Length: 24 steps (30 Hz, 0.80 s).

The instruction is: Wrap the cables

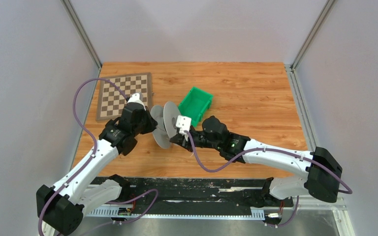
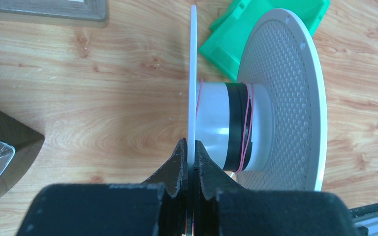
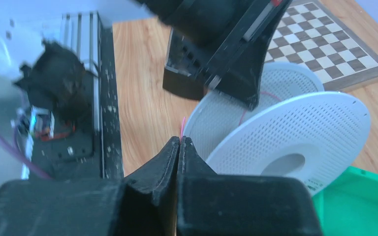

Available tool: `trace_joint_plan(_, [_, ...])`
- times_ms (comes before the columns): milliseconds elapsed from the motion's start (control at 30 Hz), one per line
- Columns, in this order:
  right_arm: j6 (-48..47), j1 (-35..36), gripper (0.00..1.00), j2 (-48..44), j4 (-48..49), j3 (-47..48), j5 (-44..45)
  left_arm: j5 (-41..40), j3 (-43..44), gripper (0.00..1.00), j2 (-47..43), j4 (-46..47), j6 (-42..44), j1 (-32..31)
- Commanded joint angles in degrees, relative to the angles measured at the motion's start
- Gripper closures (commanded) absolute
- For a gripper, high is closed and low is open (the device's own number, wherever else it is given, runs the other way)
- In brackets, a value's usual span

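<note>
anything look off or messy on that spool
Yes: the thin pink strand sits in loose, crooked loops on the hub of the spool, one stray against the disc that the left gripper pinches, others slanting across the black band. Nothing looks damaged or spilled.

One spool (image 1: 166,125) with two discs, one thin pink cable (image 2: 249,113), one green bin (image 1: 195,104), one chessboard (image 1: 124,95), one table (image 1: 256,98), two hands: left hand (image 2: 189,147), right hand (image 3: 180,142).

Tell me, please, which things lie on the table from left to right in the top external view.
chessboard → green bin
</note>
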Motion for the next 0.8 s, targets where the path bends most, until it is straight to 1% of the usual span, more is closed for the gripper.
trace_joint_plan(0, [16.7,0.1,1.00,4.1,6.1,5.8,7.2,1.3,0.4,1.00,-2.7,7.0,-0.8,0.3])
trace_joint_plan(133, [24.9,-0.8,1.00,8.4,4.0,13.1,14.4,2.7,-1.8,1.00,-4.3,9.8,0.8,0.4])
trace_joint_plan(233, [32.9,-1.9,1.00,12.5,-1.7,21.0,19.5,3.0,-3.3,1.00,-5.8,11.9,1.8,0.3])
trace_joint_plan(367, [44.9,-4.9,1.00,17.3,-9.7,28.3,21.4,2.7,-5.8,1.00,-7.9,15.6,4.0,0.3])
trace_joint_plan(433, [48.0,-5.8,1.00,18.9,-14.4,30.7,23.0,2.0,-7.1,1.00,-8.9,17.6,5.3,0.2])
trace_joint_plan(500, [51.0,-6.7,1.00,20.1,-16.8,32.3,24.3,1.6,-8.8,1.00,-10.0,20.3,7.1,0.0])
trace_joint_plan(633, [59.7,-10.6,1.00,22.2,-22.4,35.0,20.6,0.2,-12.6,1.00,-12.8,26.4,11.8,-1.2])
trace_joint_plan(767, [68.2,-14.8,1.00,22.8,-26.1,35.0,16.0,-1.0,-16.7,1.00,-16.1,34.8,18.9,-2.9])
